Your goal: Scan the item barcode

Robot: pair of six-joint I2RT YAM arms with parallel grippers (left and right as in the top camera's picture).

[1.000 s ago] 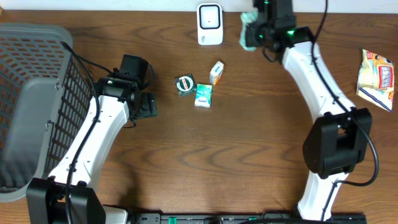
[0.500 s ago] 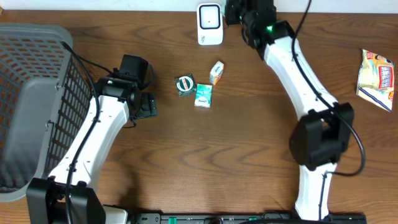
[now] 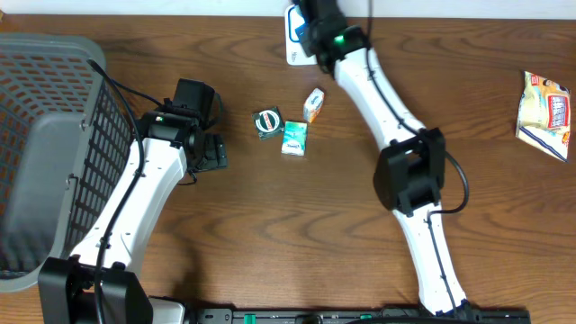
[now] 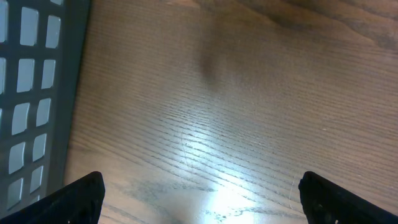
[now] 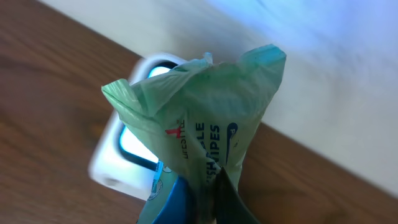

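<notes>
R fingers (image 5: 229, 202) pinched shut on green wipes pack (image 5: 205, 124), pack held right over white scanner (image 5: 130, 149) at far bench edge. L fingers (image 4: 81, 199) spread wide w/ nothing in them, over bare bench (image 4: 217, 112) beside basket (image 3: 112, 126). Risk: pack is crumpled, so barcode may sit folded or face away from window, giving no read; thin edge grip could slip. Basket: no items visible inside.
</notes>
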